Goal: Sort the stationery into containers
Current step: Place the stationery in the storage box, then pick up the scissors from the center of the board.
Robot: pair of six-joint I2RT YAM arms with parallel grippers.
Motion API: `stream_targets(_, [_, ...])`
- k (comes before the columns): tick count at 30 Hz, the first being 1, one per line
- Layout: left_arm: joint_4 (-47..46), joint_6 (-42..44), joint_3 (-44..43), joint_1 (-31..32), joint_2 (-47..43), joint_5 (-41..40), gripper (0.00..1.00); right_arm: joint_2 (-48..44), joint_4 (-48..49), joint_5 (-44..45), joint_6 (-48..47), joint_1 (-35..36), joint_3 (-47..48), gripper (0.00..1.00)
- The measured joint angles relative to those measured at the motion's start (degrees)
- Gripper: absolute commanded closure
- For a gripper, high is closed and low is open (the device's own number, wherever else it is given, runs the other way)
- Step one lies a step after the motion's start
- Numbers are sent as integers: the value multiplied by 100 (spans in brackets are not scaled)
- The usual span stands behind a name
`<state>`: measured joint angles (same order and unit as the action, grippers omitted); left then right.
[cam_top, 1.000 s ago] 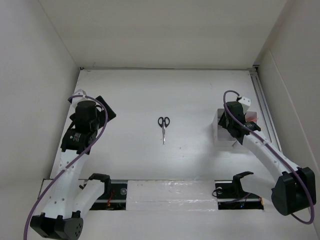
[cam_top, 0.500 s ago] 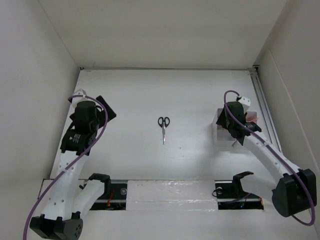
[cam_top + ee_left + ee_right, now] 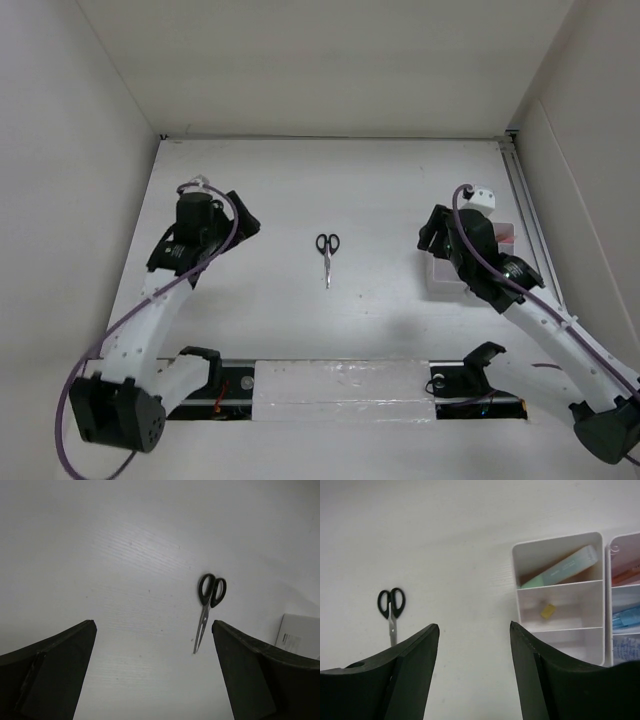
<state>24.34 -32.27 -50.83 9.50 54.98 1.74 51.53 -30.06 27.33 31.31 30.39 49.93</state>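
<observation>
Got the left hand spread wide, gripping nothing, aimed at the black-handled scissors. Same deal with the right hand: fingers apart, empty. Lying shut on the white tabletop, loops away from the arms, silver blades pointing to the front, well apart from both hands. Off to the right, spotted the translucent-white bins: pale green marker in one compartment, small yellow eraser in the next, reddish pens and blue items alongside. Can't read the marker's printing, too small.
</observation>
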Motion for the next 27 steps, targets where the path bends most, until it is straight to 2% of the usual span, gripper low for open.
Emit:
stream_targets(2, [-201,-181,42,315,579,57,0,-105,-85,33,4,262,66,35])
stream_targets(4, [-302,-374,-197,1054,1471,-238,0,-162,-179,79,4,476,166,35])
stream_targets(6, [-306,-507,-651,1759,2409,-420,0,-192,-293,133,7,732,306,35])
stream_targets(8, [-358,-586,-1080,2142,3134,-492,0,-240,-367,168,15,975,439,35])
stream_targets(13, [-286,-619,-1818,2203,4098,-957,0,-579,-463,225,46,1644,555,35])
stream_targets(16, [-166,-579,-2376,2262,4656,-1360,0,-743,-542,229,50,1829,588,35])
stream_targets(18, [-116,-546,-2638,2378,4964,-1513,4,-804,-564,258,48,1864,597,35])
stream_targets(25, [26,-367,-2730,2540,5346,-1554,17,-844,-656,339,24,1882,693,34])
stream_targets(27, [33,-337,-2730,2538,5346,-1558,17,-844,-682,363,11,1882,693,34])
